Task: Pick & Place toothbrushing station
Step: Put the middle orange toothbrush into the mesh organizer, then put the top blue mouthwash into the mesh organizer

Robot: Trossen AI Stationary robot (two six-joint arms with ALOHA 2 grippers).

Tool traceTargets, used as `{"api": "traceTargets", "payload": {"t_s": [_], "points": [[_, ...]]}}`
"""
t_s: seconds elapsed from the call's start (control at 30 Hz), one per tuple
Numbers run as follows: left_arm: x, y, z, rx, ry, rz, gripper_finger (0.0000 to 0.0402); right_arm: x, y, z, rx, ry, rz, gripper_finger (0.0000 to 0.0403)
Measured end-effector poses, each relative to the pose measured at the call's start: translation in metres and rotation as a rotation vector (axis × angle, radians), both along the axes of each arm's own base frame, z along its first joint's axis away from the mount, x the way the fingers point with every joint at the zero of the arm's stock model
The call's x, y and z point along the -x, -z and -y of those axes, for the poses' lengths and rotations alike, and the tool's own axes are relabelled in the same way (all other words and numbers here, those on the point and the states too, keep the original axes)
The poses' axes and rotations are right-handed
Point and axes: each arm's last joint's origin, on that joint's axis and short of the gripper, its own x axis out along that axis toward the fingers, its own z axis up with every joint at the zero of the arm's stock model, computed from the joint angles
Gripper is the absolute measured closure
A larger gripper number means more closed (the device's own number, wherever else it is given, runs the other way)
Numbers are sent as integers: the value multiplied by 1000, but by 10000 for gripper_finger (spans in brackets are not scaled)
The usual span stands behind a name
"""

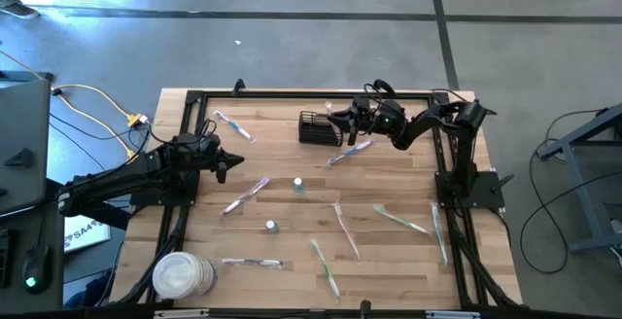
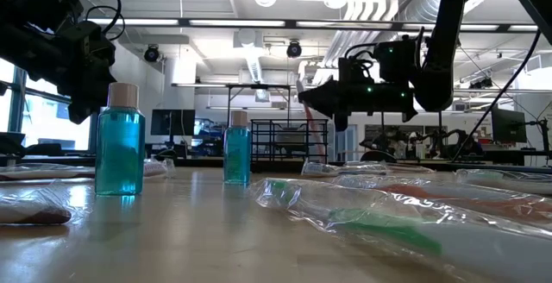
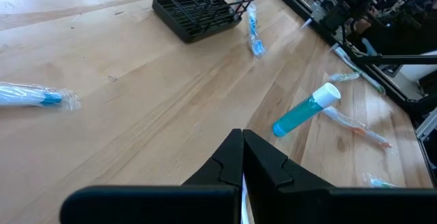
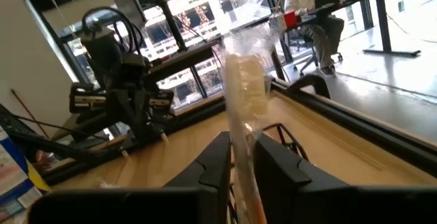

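right hand (image 1: pixel 342 121): above black mesh basket (image 1: pixel 313 127) at table's far edge, pinching a wrapped toothbrush (image 4: pixel 244 91) upright | left hand (image 1: pixel 225 160): pressed together, empty, waiting | progress: early, many toothbrushes still scattered on table (image 1: pixel 389 261)

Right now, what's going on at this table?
The right gripper is beside the black wire-mesh basket at the far edge of the table, with a wrapped toothbrush standing up between its fingers. The left gripper waits shut over the table's left side, holding nothing. More wrapped toothbrushes, two small blue bottles and a round white tub lie scattered on the wood.
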Motion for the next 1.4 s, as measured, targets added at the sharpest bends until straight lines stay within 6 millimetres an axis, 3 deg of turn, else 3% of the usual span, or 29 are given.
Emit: {"api": "traceTargets", "payload": {"t_s": [0.2, 0.63, 1.07, 1.4], "points": [[0, 0, 0, 0, 0, 0, 400, 0, -5, -1, 14, -8, 27, 311], [0, 0, 0, -1, -3, 0, 400, 1, -10, -1, -9, -37, 42, 179], [-1, -3, -2, -32, -50, 29, 400, 17, -67, -11, 76, 11, -59, 166], [-7, -37, -1, -115, 70, 385, 392, 58, -126, -37, 122, 87, -124, 167]]}}
